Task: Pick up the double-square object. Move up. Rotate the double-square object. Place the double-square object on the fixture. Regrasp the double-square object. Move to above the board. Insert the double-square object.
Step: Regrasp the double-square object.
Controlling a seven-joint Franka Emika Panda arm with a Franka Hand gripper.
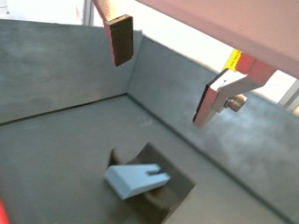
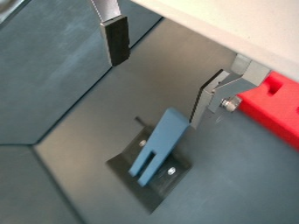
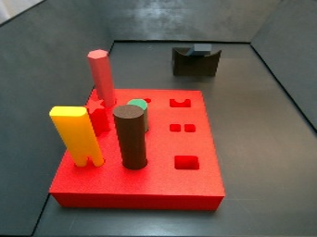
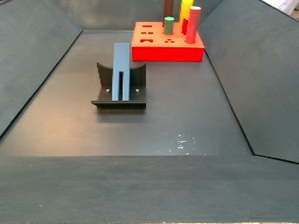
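The dark grey bin floor (image 4: 152, 122) is carrying the fixture (image 4: 103, 90), where the double-square object (image 4: 121, 68) is leaning for regrasping; my gripper (image 2: 163, 74) is hovering above, jaws wide, empty.

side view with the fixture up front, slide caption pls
Slim slate-blue double-square peg leaning on the dark fixture; open gripper above, seen only in wrist views.

fingers (image 1: 121, 39) apart, double-square object (image 1: 135, 180) on fixture (image 1: 163, 194)

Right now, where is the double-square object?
The double-square object leans on the fixture, in a side view nearer than the board. The open pincer hovers above it, not touching.
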